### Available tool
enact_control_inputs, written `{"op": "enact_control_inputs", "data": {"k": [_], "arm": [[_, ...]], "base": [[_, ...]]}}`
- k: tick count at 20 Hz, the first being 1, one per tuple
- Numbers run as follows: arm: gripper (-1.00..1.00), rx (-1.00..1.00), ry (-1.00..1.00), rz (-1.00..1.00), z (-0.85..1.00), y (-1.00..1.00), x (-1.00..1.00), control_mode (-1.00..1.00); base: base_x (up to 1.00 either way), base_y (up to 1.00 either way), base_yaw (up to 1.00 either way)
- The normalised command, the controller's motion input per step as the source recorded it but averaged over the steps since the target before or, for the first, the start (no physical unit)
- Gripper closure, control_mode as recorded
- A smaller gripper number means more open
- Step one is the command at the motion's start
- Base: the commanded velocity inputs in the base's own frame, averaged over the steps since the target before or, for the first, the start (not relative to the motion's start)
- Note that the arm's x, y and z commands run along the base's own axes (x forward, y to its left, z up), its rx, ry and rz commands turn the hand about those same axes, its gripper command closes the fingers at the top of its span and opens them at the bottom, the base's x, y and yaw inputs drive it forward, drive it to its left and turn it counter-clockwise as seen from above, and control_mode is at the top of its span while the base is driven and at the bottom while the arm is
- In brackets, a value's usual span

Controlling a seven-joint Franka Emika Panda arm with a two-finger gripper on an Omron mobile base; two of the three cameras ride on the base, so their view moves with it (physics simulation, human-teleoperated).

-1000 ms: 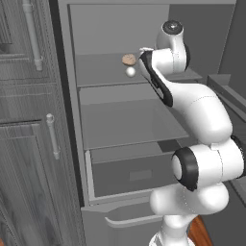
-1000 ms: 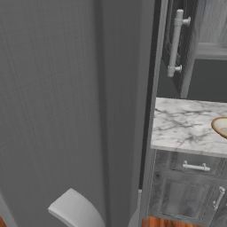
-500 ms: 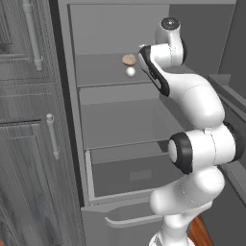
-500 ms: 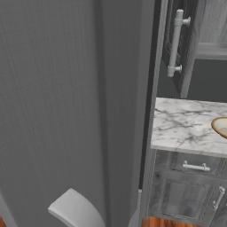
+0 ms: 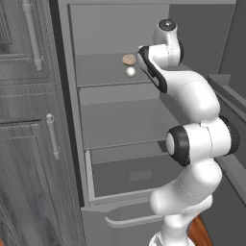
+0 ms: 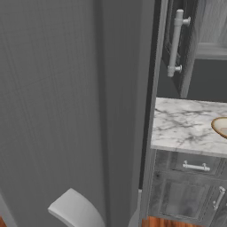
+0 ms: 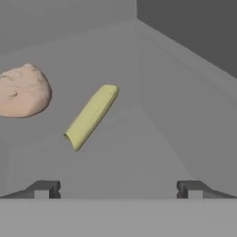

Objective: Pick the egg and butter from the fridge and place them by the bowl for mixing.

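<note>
Fridge [image 5: 120, 120], door open, grey shelves and drawer: the upper shelf carries the egg [image 5: 130, 71] (small, white), with a tan-brown lump [image 5: 128, 59] just behind it at 12 o'clock and the arm reaching in at 3 o'clock. Hand view: butter [image 7: 91, 115], a yellowish stick lying on the shelf at about 11 o'clock of the jaws [image 7: 118, 189], the lump at 9 o'clock of it and apart; jaws spread wide, holding nothing. Bowl [image 6: 220, 127]: tan rim, on the marble surface [image 6: 186, 126] at 3 o'clock of the fridge door.
</note>
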Motion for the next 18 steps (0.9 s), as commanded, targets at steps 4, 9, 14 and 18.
{"op": "enact_control_inputs", "data": {"k": [4, 9, 14, 18], "arm": [[-1.0, 0.0, 0.0, 0.0, -0.24, -0.03, 0.19, -1.0], [-1.0, 0.0, 0.0, 0.0, -0.11, -0.04, 0.32, -1.0], [-1.0, 0.0, 0.0, 0.0, 0.0, -0.06, 0.4, -1.0], [-1.0, 0.0, 0.01, 0.0, 0.0, -0.03, 0.46, -1.0]], "base": [[0.0, 0.0, 0.0], [0.0, 0.0, 0.0], [0.0, 0.0, 0.0], [0.0, 0.0, 0.0]]}}
